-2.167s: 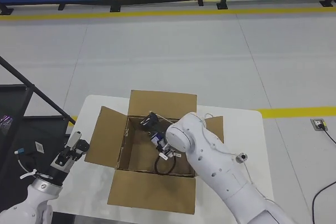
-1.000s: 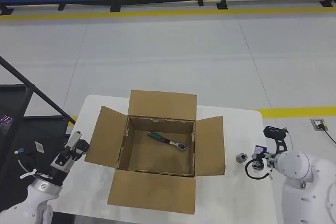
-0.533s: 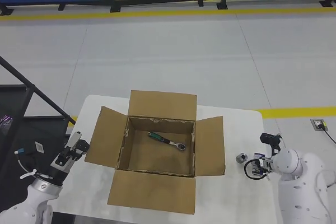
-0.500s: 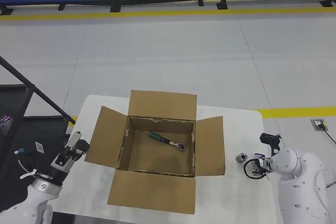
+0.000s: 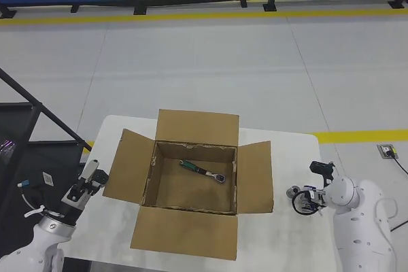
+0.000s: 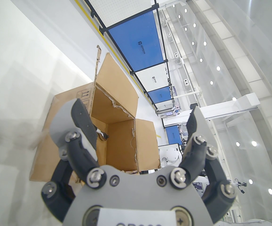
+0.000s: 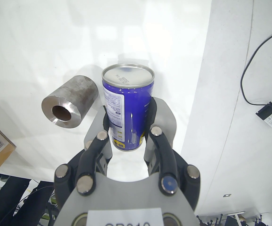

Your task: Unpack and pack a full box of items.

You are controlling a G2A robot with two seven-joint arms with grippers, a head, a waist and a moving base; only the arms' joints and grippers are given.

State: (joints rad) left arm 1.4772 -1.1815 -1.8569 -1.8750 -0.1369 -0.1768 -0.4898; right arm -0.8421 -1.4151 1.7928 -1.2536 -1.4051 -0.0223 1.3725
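Swung out of the brown cardboard box (image 5: 190, 126), right fingers (image 7: 159, 118) now clamp a blue can (image 7: 131, 99) with white small-print label at the white worktop's (image 7: 56, 24) right edge, beside a grey steel cylinder (image 7: 72, 99); left fingers (image 6: 83, 121) gape wide, empty.

wrench (image 5: 202, 170) in box (image 5: 190, 231) | cylinder (image 7: 70, 101) beside can (image 7: 127, 99) (right of box)

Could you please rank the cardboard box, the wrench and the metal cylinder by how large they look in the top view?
1. Cardboard box, by far the largest.
2. Wrench, lying inside the box, much smaller.
3. Metal cylinder, outside the box, smallest.
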